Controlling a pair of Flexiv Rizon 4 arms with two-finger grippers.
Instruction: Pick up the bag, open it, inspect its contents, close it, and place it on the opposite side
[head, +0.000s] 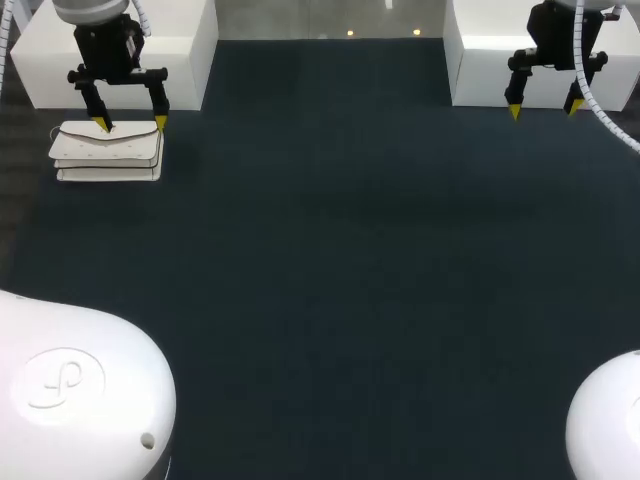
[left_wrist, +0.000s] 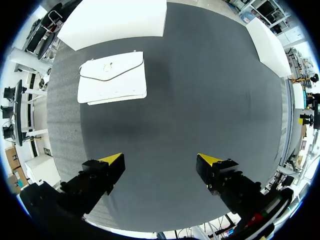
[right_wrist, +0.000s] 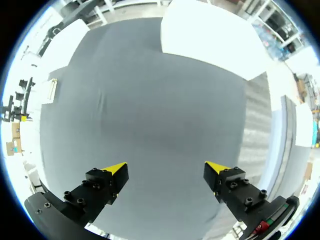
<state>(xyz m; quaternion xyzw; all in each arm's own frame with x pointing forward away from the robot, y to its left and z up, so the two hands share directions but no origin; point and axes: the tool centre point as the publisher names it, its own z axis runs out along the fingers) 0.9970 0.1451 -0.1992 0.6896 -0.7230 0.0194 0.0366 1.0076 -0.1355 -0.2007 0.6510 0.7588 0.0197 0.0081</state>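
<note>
Left gripper (head: 131, 124): the two yellow-tipped fingers (left_wrist: 112, 161) are spread wide with bare mat between them, holding nothing and touching nothing. In the left wrist view the white flat envelope-style handbag (left_wrist: 112, 77) lies ahead of the fingers and off toward the left finger's side, clear of both tips. It is flat on the mat, flap shut, with a small clasp on the flap and a thin dark line tracing the flap edge. From the head view the left tips appear over the bag's far edge, but the gripper hangs high above the mat, not over the bag; no contact is visible. Just past the bag, further ahead of the left fingers, is a white rectangular block (left_wrist: 115, 20), and the bag lies near it but apart.

Right gripper (head: 544, 109): its yellow-tipped fingers (right_wrist: 116, 170) are also wide apart and empty, with plain mat under and between them. It hangs in front of a second white rectangular block (head: 480, 60) at the far right of the table. The bag shows in the right wrist view only as a small white shape well off past the left finger, too small for detail.

The dark blue-grey mat-covered table (head: 330, 250) runs between the two grippers, which are well apart. The bag lies on the left arm's side.
</note>
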